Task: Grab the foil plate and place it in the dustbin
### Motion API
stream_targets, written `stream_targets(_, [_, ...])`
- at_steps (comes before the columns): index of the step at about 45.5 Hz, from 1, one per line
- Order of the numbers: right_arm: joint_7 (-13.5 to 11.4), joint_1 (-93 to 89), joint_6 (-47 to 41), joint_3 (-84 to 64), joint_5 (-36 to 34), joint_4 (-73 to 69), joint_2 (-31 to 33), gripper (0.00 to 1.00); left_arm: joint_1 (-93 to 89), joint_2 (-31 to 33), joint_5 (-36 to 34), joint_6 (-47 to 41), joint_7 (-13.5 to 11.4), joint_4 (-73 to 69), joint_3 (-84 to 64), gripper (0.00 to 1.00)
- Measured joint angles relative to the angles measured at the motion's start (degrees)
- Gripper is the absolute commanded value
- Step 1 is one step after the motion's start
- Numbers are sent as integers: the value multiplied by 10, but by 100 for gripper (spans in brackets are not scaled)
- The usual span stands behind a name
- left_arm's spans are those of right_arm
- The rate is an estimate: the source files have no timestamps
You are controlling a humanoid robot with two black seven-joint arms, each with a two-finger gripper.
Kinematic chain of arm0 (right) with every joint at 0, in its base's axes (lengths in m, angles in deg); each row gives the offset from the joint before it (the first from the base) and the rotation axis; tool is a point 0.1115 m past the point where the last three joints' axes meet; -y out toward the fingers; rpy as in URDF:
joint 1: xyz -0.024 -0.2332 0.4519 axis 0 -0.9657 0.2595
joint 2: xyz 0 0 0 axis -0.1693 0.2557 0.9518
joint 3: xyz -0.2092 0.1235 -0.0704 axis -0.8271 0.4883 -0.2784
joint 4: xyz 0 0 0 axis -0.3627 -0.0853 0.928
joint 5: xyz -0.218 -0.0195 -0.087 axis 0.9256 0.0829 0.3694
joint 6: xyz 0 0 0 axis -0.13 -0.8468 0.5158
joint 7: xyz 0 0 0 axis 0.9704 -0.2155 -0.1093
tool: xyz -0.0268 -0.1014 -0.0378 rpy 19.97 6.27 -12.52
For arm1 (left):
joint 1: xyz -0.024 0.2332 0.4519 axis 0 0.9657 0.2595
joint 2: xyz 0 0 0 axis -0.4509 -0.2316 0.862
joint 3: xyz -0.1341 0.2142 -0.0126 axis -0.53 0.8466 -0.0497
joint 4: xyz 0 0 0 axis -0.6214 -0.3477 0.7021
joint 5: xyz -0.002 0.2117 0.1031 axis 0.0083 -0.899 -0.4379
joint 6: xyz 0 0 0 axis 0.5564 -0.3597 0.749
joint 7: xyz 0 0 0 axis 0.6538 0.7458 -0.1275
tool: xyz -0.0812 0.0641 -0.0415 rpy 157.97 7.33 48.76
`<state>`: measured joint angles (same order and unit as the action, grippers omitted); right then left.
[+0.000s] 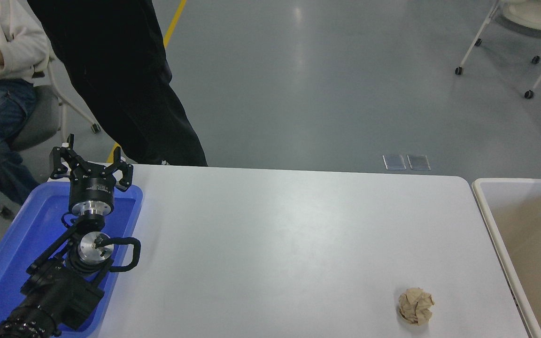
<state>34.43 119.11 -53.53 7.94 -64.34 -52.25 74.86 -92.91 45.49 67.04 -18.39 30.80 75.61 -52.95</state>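
Glossy grey floor, yellow floor line, white wheeled chair
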Motion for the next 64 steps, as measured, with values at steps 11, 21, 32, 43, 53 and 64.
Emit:
stream_targets(11, [12,-65,-9,44,10,50,-64,0,0,0,0,0,0,0,0,99])
stream_targets(21, [19,-95,-12,56,13,92,-115,0,0,0,0,0,0,0,0,99])
stream_targets(32, [30,-114,-14,61,14,116,-143,0,0,0,0,0,0,0,0,99])
stream_targets(43, [39,-121,-9,69,14,128,-160,100,0,0,0,0,0,0,0,99])
stream_targets(53, [45,-121,-9,80,13,139,-163,100,0,0,0,0,0,0,0,99])
stream_targets(64, [47,-115,-15,84,13,144,-153,100,0,0,0,0,0,0,0,99])
